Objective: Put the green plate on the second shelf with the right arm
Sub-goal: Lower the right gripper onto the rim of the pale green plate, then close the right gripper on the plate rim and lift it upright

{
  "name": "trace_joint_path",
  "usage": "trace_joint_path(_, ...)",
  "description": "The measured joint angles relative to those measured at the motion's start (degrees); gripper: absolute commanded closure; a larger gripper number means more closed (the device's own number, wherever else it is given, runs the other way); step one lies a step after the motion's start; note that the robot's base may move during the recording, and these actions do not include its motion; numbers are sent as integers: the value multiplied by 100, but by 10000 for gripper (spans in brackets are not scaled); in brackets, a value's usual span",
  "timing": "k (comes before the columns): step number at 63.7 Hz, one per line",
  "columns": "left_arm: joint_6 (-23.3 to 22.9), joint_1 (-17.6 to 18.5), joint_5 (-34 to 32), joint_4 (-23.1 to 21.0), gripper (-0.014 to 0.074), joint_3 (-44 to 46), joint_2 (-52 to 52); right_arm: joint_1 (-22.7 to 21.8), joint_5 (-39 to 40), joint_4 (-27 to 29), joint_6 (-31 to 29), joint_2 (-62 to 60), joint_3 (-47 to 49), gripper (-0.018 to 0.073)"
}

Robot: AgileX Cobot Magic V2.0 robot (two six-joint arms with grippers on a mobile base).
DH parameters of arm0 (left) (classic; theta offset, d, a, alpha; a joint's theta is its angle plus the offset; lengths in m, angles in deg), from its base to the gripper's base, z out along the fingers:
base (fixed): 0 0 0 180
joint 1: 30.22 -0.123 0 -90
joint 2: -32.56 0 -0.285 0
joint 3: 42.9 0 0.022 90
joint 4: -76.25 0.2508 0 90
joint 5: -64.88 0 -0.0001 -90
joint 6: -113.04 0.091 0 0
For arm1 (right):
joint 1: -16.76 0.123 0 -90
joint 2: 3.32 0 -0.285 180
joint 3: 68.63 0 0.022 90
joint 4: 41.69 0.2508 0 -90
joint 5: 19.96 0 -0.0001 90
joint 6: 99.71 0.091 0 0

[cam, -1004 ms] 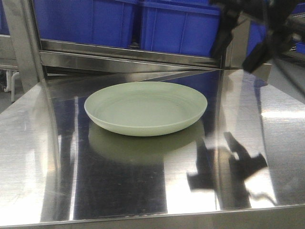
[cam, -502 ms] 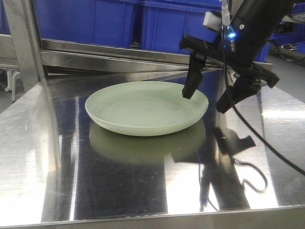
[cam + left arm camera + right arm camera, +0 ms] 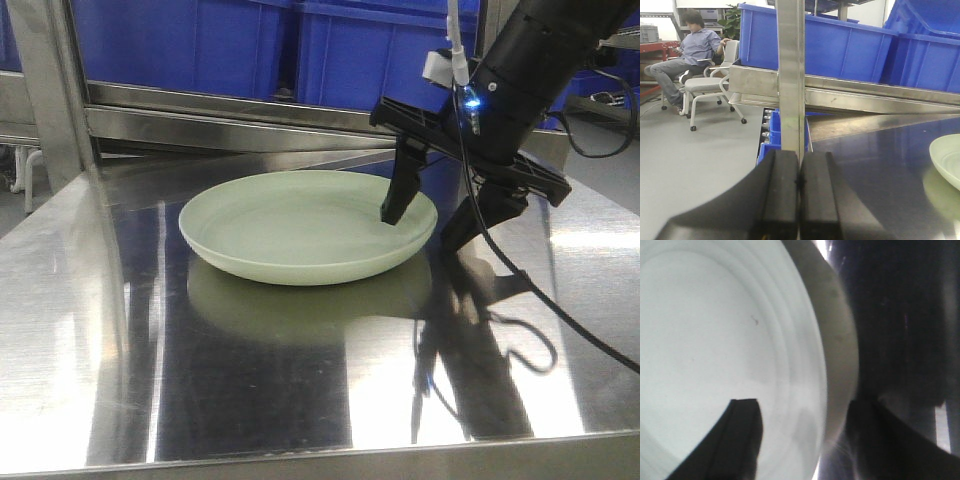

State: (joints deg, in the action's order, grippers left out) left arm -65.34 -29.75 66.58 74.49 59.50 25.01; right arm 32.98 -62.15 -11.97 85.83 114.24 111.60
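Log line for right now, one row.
phase: pre-grasp | right gripper: open, straddling rim | green plate: flat on steel table | left gripper: shut, clear of plate

Stainless desk (image 3: pixel 250 380), mirror-shiny, plate's reflection shows just below it. Green plate (image 3: pixel 300 235) sits flat on the sheet, right side up, roughly mid-width, toward the back. Steel shelf (image 3: pixel 250 110) above the rear edge carries blue bins (image 3: pixel 200 45) side by side.

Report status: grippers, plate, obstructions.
Right gripper open, jaws straddling rim of green plate. Left gripper shut, away from plate. Plate flat on steel table. No obstruction seen.
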Motion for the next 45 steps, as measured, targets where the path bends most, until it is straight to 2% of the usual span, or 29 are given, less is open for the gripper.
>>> trace_joint_path(14, 0, 0, 0, 0, 466, 0, 0, 0, 13, 18, 0, 100, 47, 286)
trace_joint_path(25, 0, 0, 0, 0, 466, 0, 0, -21, -3, 41, 0, 134, 97, 520)
trace_joint_path(34, 0, 0, 0, 0, 466, 0, 0, -79, -96, 60, -3, 38, 222, 503)
trace_joint_path(45, 0, 0, 0, 0, 466, 0, 0, -126, -170, -507, -13, -601, 222, 504)
